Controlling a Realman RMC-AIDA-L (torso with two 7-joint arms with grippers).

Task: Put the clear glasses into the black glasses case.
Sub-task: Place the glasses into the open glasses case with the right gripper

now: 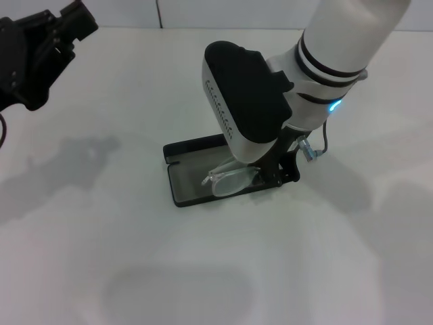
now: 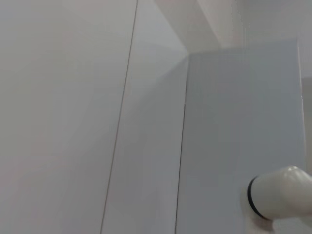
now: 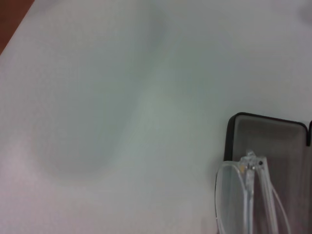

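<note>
The black glasses case [image 1: 189, 181] lies open in the middle of the white table, grey lining up, its lid flat behind it. The clear glasses [image 1: 230, 180] are folded and sit tilted over the case's tray, one end low by the lining, the other end at my right gripper [image 1: 274, 176]. That gripper reaches down at the case's right end and is shut on the glasses. In the right wrist view the clear glasses [image 3: 243, 195] hang just above the open black glasses case [image 3: 265, 134]. My left gripper [image 1: 40, 54] is parked high at the far left, well away from the case.
The white table [image 1: 101, 257] spreads around the case on all sides. A brown strip [image 3: 12, 19] shows past the table's edge in the right wrist view. The left wrist view shows only pale wall panels and a white arm segment [image 2: 282, 197].
</note>
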